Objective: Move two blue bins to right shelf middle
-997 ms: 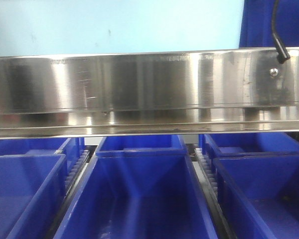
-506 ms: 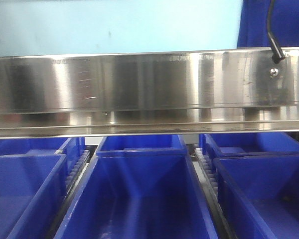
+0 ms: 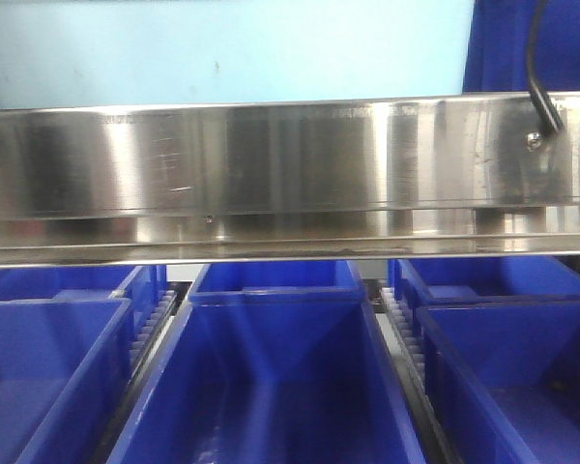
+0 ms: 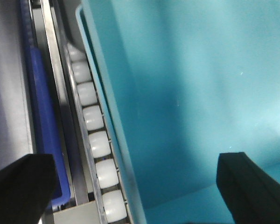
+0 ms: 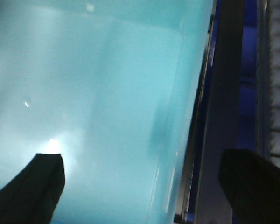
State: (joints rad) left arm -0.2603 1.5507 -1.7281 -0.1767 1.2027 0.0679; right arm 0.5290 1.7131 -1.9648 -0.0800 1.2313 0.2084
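Teal bin (image 3: 222,48) edged rightward; left fingers (image 4: 18,186) and right fingers (image 5: 252,182) gape, straddling its walls.

Left gripper (image 4: 136,183), right gripper (image 5: 145,181): seemingly spread.

Front view bright, evenly lit. Steel rail (image 3: 290,174) carries vertical glare bands, slightly soft. Blue bins (image 3: 271,377) beneath in mild shade. Right wrist view hazy, teal surface (image 5: 98,93) washed out, white hotspot low left. Left wrist view dimmer, rollers (image 4: 91,121) sharp, left claw fingertips (image 4: 18,186) black, unfocused.
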